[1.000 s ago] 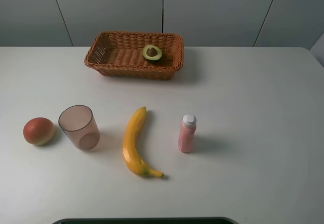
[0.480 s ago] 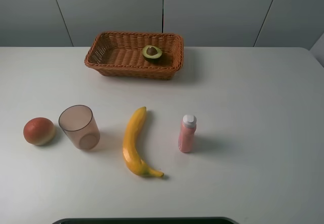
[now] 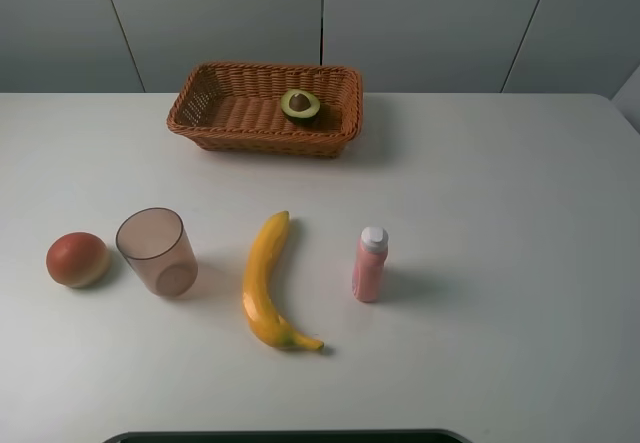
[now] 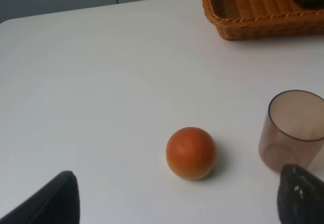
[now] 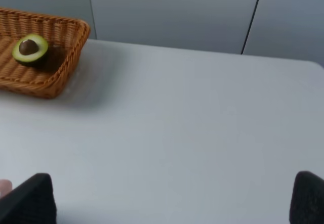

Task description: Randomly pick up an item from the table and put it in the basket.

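Avocado half (image 3: 300,104) lies cut-face up inside the basket (image 3: 215,126) at the worktop's (image 3: 500,213) far edge, well ahead of both my pincers, the left (image 4: 177,198) shut and the right (image 5: 172,201) spread wide, both empty.
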{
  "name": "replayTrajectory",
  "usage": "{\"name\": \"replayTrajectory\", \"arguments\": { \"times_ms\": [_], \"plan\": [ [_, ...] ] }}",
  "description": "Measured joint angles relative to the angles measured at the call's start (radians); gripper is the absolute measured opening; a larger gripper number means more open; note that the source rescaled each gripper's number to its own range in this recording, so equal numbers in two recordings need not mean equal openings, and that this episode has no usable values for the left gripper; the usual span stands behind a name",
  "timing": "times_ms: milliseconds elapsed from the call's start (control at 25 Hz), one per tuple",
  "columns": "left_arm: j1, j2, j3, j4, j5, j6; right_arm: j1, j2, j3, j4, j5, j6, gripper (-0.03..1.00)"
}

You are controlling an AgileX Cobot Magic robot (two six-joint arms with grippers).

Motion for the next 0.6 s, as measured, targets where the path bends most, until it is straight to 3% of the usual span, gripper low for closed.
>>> {"name": "replayTrajectory", "arguments": {
  "times_ms": [200, 600],
  "plan": [
    [0.0, 0.0, 0.0, 0.0, 0.0, 0.0, 0.044, -0.096, 0.115, -0.032, 0.026, 0.061, 0.99],
    [0.0, 0.0, 0.0, 0.0, 0.0, 0.0, 0.142, -0.241, 0.156, -0.198, 0.08, 0.197, 1.0]
  ]
}}
